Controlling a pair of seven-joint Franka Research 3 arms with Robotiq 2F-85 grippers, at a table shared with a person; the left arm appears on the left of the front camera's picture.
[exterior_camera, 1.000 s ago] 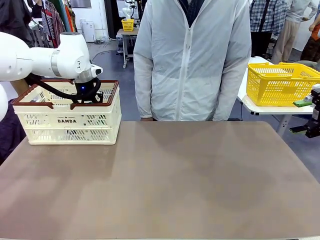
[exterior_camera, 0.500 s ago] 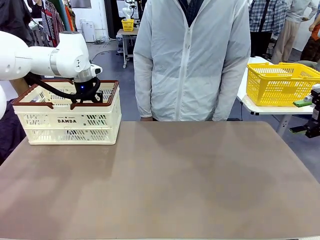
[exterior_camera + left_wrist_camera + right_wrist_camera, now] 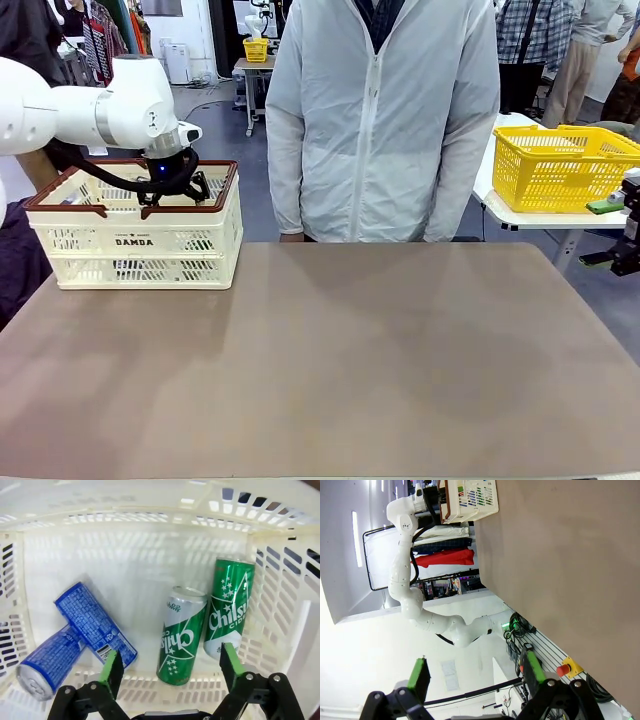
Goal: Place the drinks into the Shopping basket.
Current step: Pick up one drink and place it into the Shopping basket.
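- Cream plastic marks our basket [image 3: 135,238] at the table's [image 3: 330,360] far left in the front view; our left gripper [image 3: 168,185] hangs inside its rim.
- Left wrist view: our jaws stand open and empty above two green cans [image 3: 182,635] and two blue cans [image 3: 95,625] lying on the basket floor. We judge this the release step; next, lift clear.
- Right wrist view: our right gripper [image 3: 476,672] is open, idle.

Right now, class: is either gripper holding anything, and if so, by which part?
Nothing is held. The left gripper hangs open over the Shopping basket, its fingers clear of the drinks. The right gripper is open and empty too.
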